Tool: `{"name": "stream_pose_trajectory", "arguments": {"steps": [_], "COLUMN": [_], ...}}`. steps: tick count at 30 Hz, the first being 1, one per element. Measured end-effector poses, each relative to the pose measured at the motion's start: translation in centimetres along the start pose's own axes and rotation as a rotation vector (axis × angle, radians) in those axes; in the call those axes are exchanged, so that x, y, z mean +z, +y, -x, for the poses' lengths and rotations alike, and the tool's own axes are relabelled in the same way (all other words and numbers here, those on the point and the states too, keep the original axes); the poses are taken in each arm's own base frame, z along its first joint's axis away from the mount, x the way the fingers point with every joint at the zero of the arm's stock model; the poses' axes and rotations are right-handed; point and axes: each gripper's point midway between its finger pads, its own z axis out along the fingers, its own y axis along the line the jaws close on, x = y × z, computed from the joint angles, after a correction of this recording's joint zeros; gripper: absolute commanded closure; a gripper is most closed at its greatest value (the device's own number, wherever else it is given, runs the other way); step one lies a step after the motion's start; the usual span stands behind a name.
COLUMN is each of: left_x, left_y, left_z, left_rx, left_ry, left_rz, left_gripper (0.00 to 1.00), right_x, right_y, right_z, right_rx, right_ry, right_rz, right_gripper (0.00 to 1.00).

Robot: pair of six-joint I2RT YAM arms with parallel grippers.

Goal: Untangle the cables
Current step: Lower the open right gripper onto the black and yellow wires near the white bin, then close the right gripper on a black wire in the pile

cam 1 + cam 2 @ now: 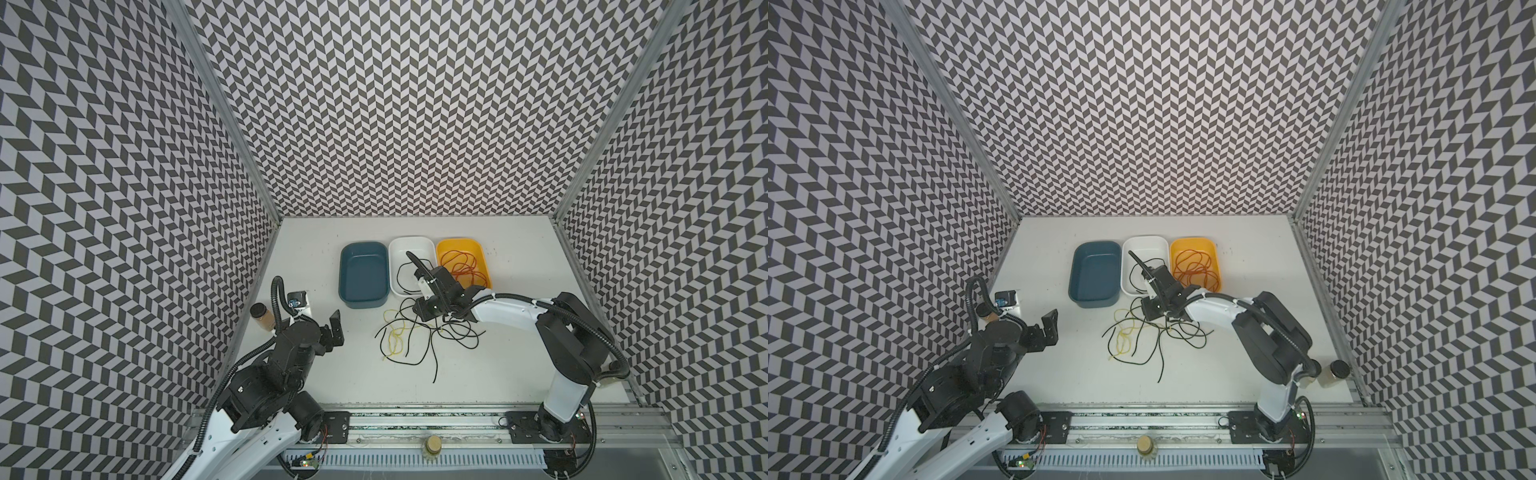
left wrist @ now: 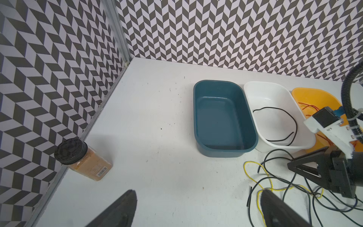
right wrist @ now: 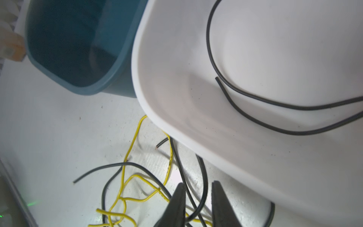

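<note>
Straddling black strands of the tangle, the right claw stands narrow, a gap showing between its fingers. Black and yellow cables sprawl on the table just beside the white tray, which holds one black cable; orange cables lie in the yellow tray. The left claw hangs wide, well apart.

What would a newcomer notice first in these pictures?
A tangle of black and yellow cables lies central on the table. Behind it stand a blue tray, a white tray holding a black cable, and an orange tray holding an orange-red cable. The right end effector hangs over the tangle.
</note>
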Motion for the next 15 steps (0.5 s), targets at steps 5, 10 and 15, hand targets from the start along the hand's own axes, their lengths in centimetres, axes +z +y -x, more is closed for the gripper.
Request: {"name": "stream_pose_trajectory", "arguments": {"steps": [5, 10, 15], "left_x": [0.0, 0.0, 0.0], "left_y": [0.0, 0.0, 0.0], "left_z": [0.0, 0.0, 0.0], "left_rx": [0.0, 0.0, 0.0], "left_ry": [0.0, 0.0, 0.001], "left_rz": [0.0, 0.0, -0.001], "left_gripper": [0.0, 0.0, 0.0], "right_x": [-1.4, -5.9, -11.4], "right_y": [1.4, 3.7, 5.9], "right_z": [0.7, 3.2, 5.6], "right_rx": [-0.013, -0.045, -0.09], "right_ry": [-0.021, -0.116, -0.237], "right_rz": [0.059, 0.12, 0.168], "right_gripper": [0.98, 1.0, 1.0]}}
